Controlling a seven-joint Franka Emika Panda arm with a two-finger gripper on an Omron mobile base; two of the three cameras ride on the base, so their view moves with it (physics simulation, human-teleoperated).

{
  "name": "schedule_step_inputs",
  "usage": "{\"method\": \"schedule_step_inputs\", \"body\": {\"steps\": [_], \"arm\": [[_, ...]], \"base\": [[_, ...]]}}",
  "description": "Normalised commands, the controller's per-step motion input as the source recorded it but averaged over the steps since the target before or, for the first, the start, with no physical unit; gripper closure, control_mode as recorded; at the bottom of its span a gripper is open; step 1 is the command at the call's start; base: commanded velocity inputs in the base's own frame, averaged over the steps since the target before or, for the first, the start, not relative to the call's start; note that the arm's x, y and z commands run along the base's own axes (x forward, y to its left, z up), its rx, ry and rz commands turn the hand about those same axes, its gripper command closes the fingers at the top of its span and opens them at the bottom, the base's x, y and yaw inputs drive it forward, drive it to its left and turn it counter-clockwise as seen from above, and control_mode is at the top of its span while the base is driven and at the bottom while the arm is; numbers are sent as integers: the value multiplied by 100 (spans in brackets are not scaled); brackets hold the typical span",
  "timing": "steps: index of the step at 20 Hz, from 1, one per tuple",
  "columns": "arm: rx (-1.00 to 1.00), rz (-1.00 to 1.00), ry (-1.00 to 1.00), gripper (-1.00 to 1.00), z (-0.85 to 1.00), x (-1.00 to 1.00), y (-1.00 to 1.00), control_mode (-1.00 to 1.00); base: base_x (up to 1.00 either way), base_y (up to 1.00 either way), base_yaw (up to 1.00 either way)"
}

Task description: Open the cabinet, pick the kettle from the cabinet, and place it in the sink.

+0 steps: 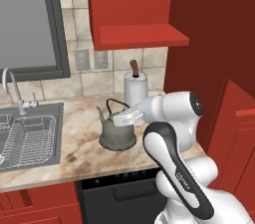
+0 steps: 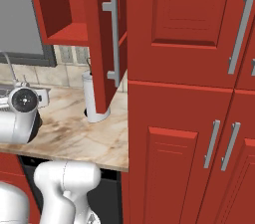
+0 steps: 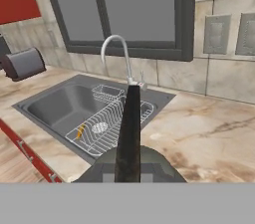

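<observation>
kettle's out of the cabinet, still a way from the sink

gripper has its jaws pinched tight on the kettle handle, kettle sitting low over the counter, right of the sink and just in front of the paper towel roll. my worry: it's a thin arched handle, so the kettle could swing or twist in the grip on the way over, and coming in low could clip the sink rim or the faucet.
</observation>
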Motion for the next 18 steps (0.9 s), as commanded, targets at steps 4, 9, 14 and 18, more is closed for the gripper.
{"method": "schedule_step_inputs", "body": {"steps": [4,9,14,18], "arm": [[0,0,0,100,0,0,0,-100],[0,0,0,100,0,0,0,-100],[0,0,0,100,0,0,0,-100],[0,0,0,100,0,0,0,100]], "base": [[0,0,0],[0,0,0],[0,0,0],[0,0,0]]}}
